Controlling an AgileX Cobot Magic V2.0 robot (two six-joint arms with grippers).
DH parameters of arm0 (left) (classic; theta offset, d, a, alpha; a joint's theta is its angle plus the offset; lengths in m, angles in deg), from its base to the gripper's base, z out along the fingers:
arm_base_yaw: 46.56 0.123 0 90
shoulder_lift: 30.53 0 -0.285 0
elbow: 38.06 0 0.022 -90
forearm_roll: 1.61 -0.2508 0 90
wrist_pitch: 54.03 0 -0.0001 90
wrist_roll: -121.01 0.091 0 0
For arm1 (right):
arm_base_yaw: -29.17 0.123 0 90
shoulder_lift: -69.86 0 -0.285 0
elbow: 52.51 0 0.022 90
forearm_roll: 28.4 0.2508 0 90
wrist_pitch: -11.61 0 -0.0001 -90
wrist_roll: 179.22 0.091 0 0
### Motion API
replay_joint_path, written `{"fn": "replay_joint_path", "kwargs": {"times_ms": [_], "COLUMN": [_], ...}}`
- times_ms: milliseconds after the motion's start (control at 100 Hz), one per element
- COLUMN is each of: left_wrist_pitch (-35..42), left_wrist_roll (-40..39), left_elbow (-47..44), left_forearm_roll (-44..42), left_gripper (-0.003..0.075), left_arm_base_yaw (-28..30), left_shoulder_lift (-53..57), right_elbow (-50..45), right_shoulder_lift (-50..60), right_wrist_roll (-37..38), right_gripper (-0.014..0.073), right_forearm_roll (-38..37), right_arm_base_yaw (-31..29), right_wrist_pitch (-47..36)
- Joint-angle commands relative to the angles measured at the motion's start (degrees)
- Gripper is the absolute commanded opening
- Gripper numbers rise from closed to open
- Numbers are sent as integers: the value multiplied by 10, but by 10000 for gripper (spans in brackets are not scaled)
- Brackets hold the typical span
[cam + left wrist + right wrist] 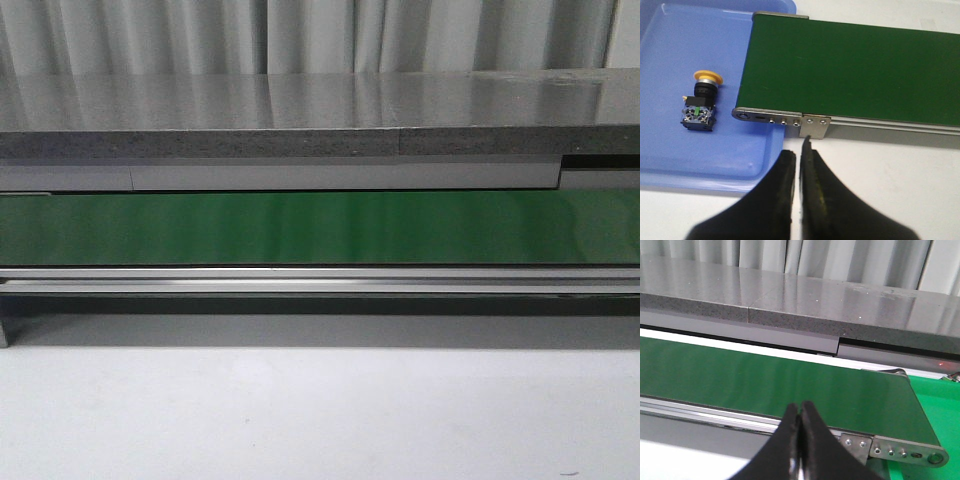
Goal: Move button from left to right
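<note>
The button (701, 101) has an orange-yellow cap and a black boxy body. It lies on its side in a blue tray (670, 45), beside the end of the green conveyor belt (850, 75). My left gripper (799, 152) is shut and empty. It hovers over the white table by the tray's near corner, apart from the button. My right gripper (800, 410) is shut and empty, in front of the belt (765, 380) near its other end. Neither gripper nor the button shows in the front view.
The belt (320, 228) runs across the front view, with a metal rail (320, 280) below it and a grey stone shelf (300, 110) behind. A bright green surface (940, 405) lies past the belt's end roller (935, 458). White table (320, 420) lies in front.
</note>
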Motion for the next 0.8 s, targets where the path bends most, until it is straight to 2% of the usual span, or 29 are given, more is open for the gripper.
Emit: {"fn": "replay_joint_path", "kwargs": {"times_ms": [0, 50, 100, 170, 220, 250, 290, 340, 660, 790], "left_wrist_pitch": [29, 28, 25, 24, 24, 24, 25, 25, 30, 4], "left_wrist_roll": [-5, -5, -5, -5, -5, -5, -5, -5, -5, -5], "left_elbow": [21, 21, 21, 21, 21, 21, 21, 21, 21, 49], "left_forearm_roll": [0, 0, 0, 0, 0, 0, 0, 0, 19, 13], "left_gripper": [17, 56, 135, 314, 489, 566, 652, 708, 714, 687], "left_arm_base_yaw": [1, 1, 1, 1, 1, 1, 1, 1, 1, 19], "left_shoulder_lift": [-7, -10, -10, -10, -10, -9, -9, -9, -11, -35], "right_elbow": [0, 0, 0, 0, 0, 0, 0, 0, 0, 0], "right_shoulder_lift": [10, 10, 10, 10, 10, 10, 10, 10, 10, 10], "right_wrist_roll": [0, 0, 0, 0, 0, 0, 0, 0, 0, 0], "right_gripper": [-69, -69, -69, -69, -69, -69, -69, -69, -69, -69], "right_forearm_roll": [-6, -6, -6, -6, -6, -6, -6, -6, -6, -6], "right_arm_base_yaw": [-1, -1, -1, -1, -1, -1, -1, -1, -1, -1], "right_wrist_pitch": [-49, -49, -49, -49, -49, -49, -49, -49, -49, -49]}}
